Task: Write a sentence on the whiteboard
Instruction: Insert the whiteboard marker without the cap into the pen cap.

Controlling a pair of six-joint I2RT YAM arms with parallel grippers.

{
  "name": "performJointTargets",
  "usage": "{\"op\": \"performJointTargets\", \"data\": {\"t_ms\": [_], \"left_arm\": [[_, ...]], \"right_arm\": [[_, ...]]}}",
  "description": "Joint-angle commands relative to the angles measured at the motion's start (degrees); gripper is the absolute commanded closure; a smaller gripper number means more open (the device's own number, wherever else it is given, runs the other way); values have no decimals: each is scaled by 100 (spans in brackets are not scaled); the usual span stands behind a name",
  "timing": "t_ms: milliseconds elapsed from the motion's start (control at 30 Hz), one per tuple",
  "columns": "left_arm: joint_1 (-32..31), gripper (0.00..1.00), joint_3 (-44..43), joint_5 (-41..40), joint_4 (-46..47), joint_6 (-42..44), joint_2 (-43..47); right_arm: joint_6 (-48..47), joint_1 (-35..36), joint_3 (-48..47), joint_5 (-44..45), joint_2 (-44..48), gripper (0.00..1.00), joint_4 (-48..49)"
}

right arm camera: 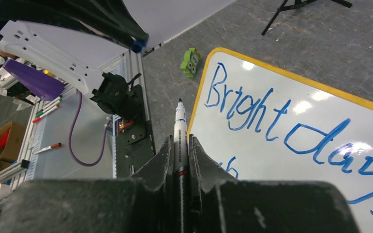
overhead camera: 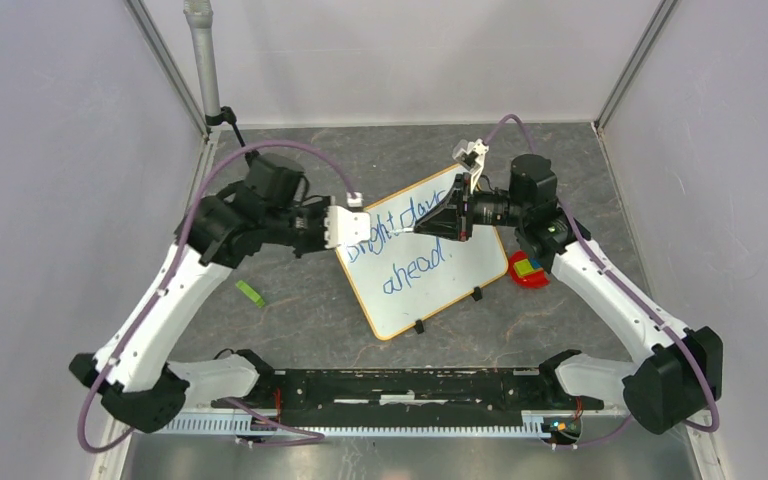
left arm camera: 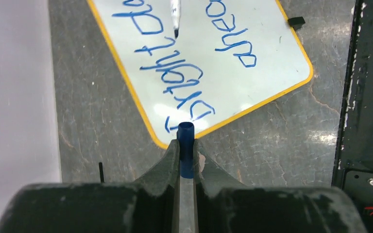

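Two lines of blue handwritten lettering (overhead camera: 415,272) seemingly finished on white orange-framed board (overhead camera: 455,285) lying on grey bench (overhead camera: 310,300); right end effector (right arm camera: 179,141) clamped on white uncapped marker (right arm camera: 180,124) above it, left end effector (left arm camera: 186,146) pinching blue cap (left arm camera: 186,131); next, likely align cap to tip, recap.
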State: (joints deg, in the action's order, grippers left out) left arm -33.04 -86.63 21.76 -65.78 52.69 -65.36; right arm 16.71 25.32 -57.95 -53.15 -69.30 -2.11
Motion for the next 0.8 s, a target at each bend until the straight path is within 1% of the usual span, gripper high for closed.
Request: {"op": "performJointTargets", "data": {"t_ms": [0, 67, 167, 300, 500, 767], "left_arm": [[-820, 98, -533, -938, -225, -361, -597], [-1050, 98, -740, -1179, -225, -518, -857], [-1231, 98, -967, -1250, -136, -860, -1143], [-1482, 98, -901, -1427, 141, -1184, -1229], [-1513, 98, -935, -1290, 306, -1662, -1277], [-1513, 98, -1008, -1140, 343, -1802, -1309]], "right_arm": [[664, -28, 123, -336, 239, 100, 810], [728, -28, 189, -333, 280, 100, 849], [849, -29, 297, -283, 318, 100, 957], [1000, -32, 358, -245, 319, 100, 1074], [1166, -27, 389, -220, 281, 100, 1233], [1238, 12, 434, -231, 256, 100, 1345]]}}
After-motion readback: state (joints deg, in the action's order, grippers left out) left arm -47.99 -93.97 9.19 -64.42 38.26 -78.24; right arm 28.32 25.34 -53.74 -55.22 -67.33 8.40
